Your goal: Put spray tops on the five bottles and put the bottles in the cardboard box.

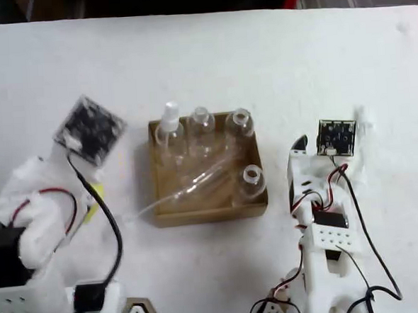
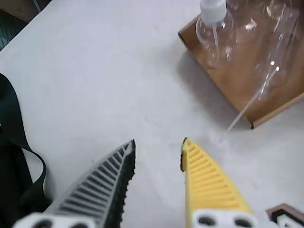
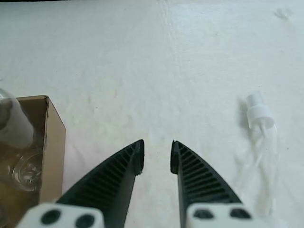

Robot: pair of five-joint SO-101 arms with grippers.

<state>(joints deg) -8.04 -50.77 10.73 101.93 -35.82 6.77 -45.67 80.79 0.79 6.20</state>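
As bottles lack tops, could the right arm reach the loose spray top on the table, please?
Probably yes: the spray top lies alone on the table, near the open right gripper, with nothing between them.

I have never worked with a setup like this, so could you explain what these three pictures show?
These are two robot arms side by side at a white table. The high view looks down from a fixed camera above. The other two come from cameras on each arm's wrist, looking along its gripper. The left gripper, grey and yellow, and the right gripper, black, are both open and hold nothing. A cardboard box holds five clear bottles, four upright and one lying down. One upright bottle wears a white spray top. A loose spray top lies on the table near the right gripper.
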